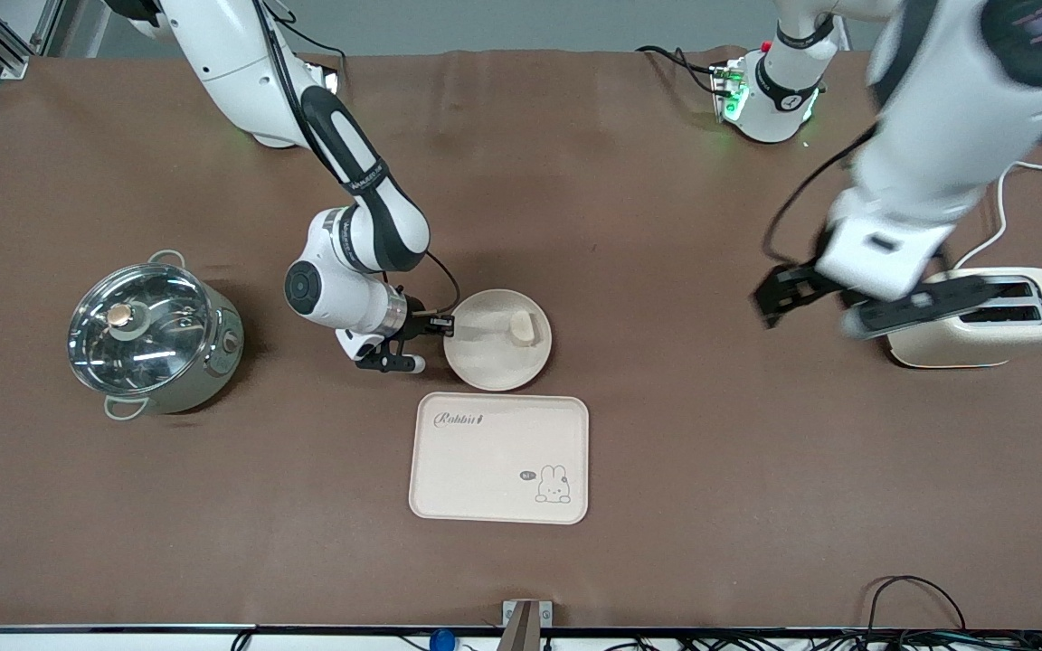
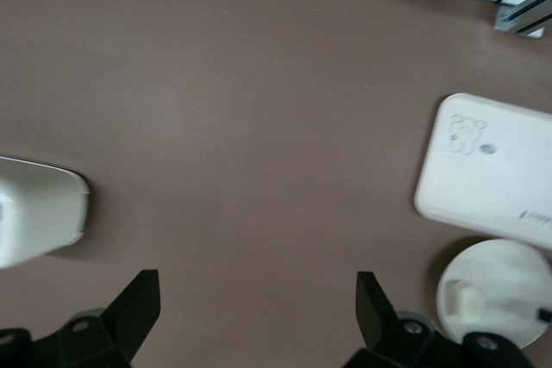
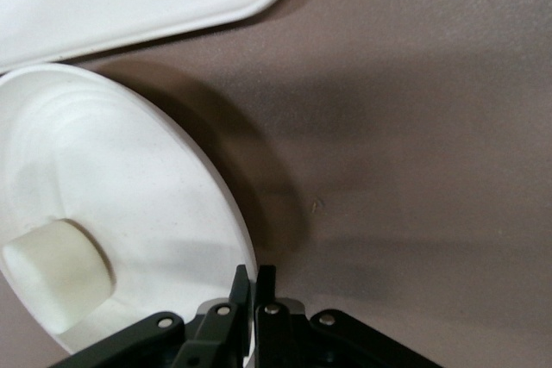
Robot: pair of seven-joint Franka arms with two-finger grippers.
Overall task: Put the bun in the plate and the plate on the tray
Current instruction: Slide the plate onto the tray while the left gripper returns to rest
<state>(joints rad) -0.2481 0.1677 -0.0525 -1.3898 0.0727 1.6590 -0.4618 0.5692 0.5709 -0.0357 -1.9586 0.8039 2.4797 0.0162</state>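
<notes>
1. Here we see the right claw (image 1: 435, 327) down low at the edge of the plate (image 1: 494, 362), on the side toward the right arm's end of the counter (image 1: 666, 271).
2. In the right wrist view, its two fingers (image 3: 237, 286) sit tight together with the plate's rim between them, so the right claw is pinching the plate.
3. The bun (image 1: 522, 328) lies inside the plate, away from the right claw, near the rim on the side toward the left arm's end.
4. The plate sits flat on the counter, not on the tray (image 1: 499, 457).
5. The tray lies just beside the plate and the right claw, nearer to the front camera. We can read "Rabbit" on it and see a small rabbit drawing.
6. The left claw (image 1: 833, 303) hangs in the air, well apart from the plate, toward the left arm's end of the counter.
7. Its fingers (image 2: 138, 303) are spread wide with nothing between them.
8. A cream toaster (image 1: 991, 321) stands just beside the left claw.
9. A shiny pot (image 1: 155, 339) with a glass lid stands on the counter, out past the right claw at the right arm's end.
</notes>
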